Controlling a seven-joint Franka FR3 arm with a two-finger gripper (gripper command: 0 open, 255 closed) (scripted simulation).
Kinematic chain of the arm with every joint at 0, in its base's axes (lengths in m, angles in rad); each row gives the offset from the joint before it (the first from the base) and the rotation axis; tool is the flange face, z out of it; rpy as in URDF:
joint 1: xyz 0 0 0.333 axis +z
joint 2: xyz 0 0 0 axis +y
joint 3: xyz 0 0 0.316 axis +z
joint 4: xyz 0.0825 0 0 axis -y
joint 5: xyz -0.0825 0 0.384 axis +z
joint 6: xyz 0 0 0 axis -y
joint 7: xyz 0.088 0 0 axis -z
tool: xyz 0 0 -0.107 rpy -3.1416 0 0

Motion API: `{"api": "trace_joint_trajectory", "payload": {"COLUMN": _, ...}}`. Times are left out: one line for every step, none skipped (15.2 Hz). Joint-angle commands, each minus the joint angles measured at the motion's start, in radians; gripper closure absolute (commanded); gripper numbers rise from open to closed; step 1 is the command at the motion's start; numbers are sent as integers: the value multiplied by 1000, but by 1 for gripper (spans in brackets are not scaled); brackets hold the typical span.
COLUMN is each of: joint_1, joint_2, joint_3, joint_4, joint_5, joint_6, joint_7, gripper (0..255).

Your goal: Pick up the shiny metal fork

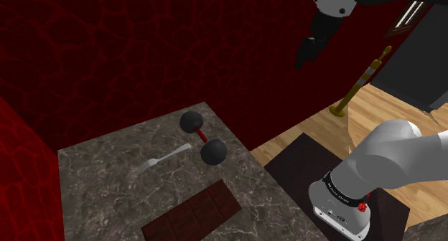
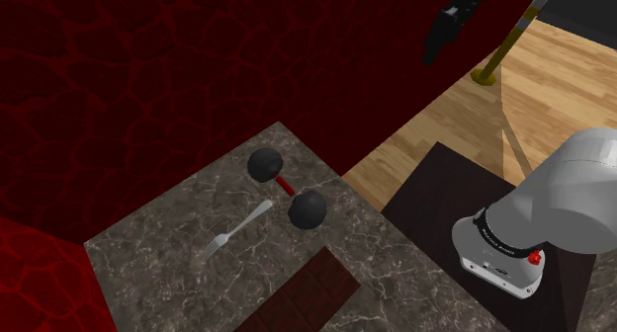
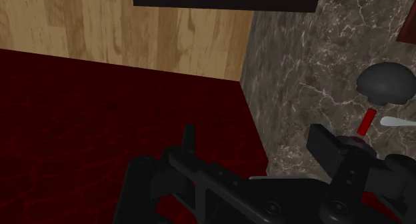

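The shiny metal fork [image 1: 166, 159] [image 2: 240, 228] lies flat on the dark marble table [image 1: 100, 182], just beside the red bar of a black-ended dumbbell [image 1: 202, 136] [image 2: 287, 187]. My gripper [image 1: 306, 53] [image 2: 438, 36] hangs high in the air, well off the table's far right corner, in front of the red wall. Its fingers [image 3: 190, 141] stand apart with nothing between them, so the gripper [image 3: 257, 146] is open. In the wrist view one end of the fork [image 3: 399, 122] peeks out past the dumbbell [image 3: 385, 83] on the marble.
A brown chocolate bar [image 1: 192, 216] [image 2: 297, 300] lies near the table's front edge. Red cracked walls [image 1: 108, 53] close in behind and beside the table. On the wooden floor [image 1: 301, 132] stands a brass striped post [image 1: 359, 82], and a dark mat [image 1: 301, 164] lies under my stand.
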State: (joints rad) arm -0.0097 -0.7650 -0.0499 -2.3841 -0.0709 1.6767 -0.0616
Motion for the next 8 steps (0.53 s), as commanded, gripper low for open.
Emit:
{"api": "trace_joint_trajectory", "payload": {"joint_1": 0, "joint_2": 0, "joint_3": 0, "joint_4": 0, "joint_5": 0, "joint_6": 0, "joint_7": 0, "gripper": 0}}
{"api": "trace_joint_trajectory", "payload": {"joint_1": 13, "joint_2": 20, "joint_3": 8, "joint_4": -5, "joint_5": 6, "joint_6": 27, "joint_7": -4, "gripper": 0}}
{"api": "trace_joint_trajectory", "payload": {"joint_1": 25, "joint_2": 41, "joint_3": 16, "joint_4": -9, "joint_5": 12, "joint_6": 53, "joint_7": -8, "gripper": 0}}
{"api": "trace_joint_trajectory", "payload": {"joint_1": 37, "joint_2": 62, "joint_3": 25, "joint_4": -12, "joint_5": 18, "joint_6": 80, "joint_7": -12, "gripper": 0}}
{"api": "trace_joint_trajectory", "payload": {"joint_1": 50, "joint_2": 84, "joint_3": 33, "joint_4": -14, "joint_5": 23, "joint_6": 106, "joint_7": -16, "gripper": 0}}
{"api": "trace_joint_trajectory", "payload": {"joint_1": 62, "joint_2": 106, "joint_3": 41, "joint_4": -15, "joint_5": 28, "joint_6": 131, "joint_7": -20, "gripper": 0}}
{"api": "trace_joint_trajectory", "payload": {"joint_1": 74, "joint_2": 129, "joint_3": 50, "joint_4": -16, "joint_5": 33, "joint_6": 157, "joint_7": -25, "gripper": 0}}
{"api": "trace_joint_trajectory", "payload": {"joint_1": 85, "joint_2": 153, "joint_3": 59, "joint_4": -16, "joint_5": 38, "joint_6": 182, "joint_7": -29, "gripper": 0}}
